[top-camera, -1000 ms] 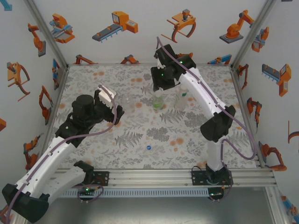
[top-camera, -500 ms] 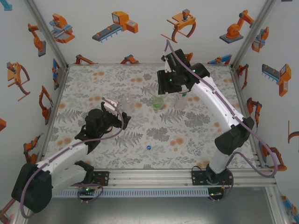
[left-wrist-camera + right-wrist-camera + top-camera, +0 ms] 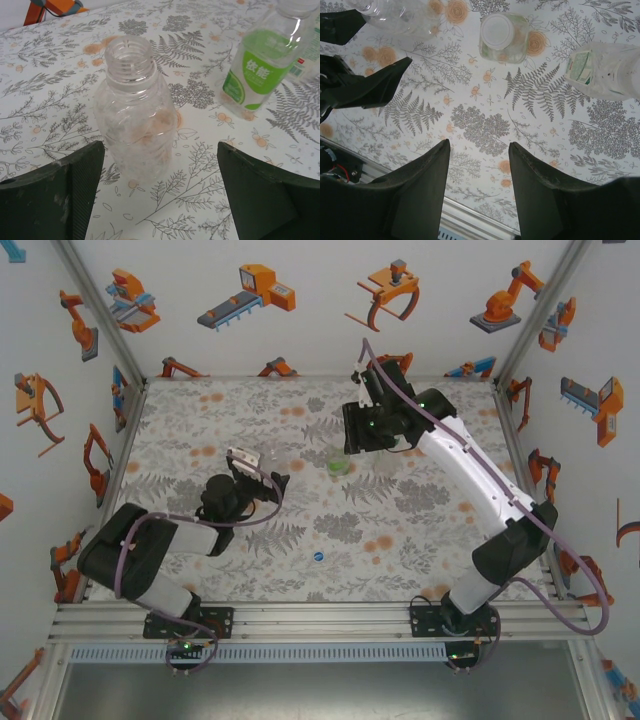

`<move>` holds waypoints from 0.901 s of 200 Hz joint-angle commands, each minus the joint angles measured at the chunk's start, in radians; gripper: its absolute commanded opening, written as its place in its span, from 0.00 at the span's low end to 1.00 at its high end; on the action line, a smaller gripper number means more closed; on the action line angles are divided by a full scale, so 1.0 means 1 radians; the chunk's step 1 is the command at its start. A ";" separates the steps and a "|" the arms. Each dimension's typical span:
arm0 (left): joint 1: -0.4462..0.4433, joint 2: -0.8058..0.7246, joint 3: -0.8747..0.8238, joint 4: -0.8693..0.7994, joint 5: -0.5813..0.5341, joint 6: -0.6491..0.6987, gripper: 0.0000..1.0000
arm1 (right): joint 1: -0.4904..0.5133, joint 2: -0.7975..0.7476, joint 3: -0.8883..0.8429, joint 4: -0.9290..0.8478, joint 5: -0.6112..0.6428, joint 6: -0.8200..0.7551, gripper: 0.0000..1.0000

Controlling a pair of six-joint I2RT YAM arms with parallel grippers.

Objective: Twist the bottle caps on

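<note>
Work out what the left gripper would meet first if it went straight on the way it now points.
Most likely the uncapped clear bottle: in the left wrist view it stands upright straight ahead of the open left gripper. The green-labelled bottle stands further off, to one side.

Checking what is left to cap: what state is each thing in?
clear bottle: upright, uncapped
white-capped bottle: upright, cap on
labelled bottle: cap unclear
blue cap: lying loose
left gripper: open, straddling clear bottle, not touching
right gripper: open, empty
</note>
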 commanded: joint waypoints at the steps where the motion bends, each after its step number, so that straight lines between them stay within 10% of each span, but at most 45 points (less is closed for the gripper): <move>1: 0.008 0.052 0.019 0.182 -0.012 -0.028 0.85 | 0.001 -0.030 -0.006 0.017 -0.007 0.020 0.50; 180: 0.048 0.296 0.187 0.183 -0.025 -0.049 0.76 | 0.001 -0.033 -0.011 -0.001 -0.022 0.027 0.49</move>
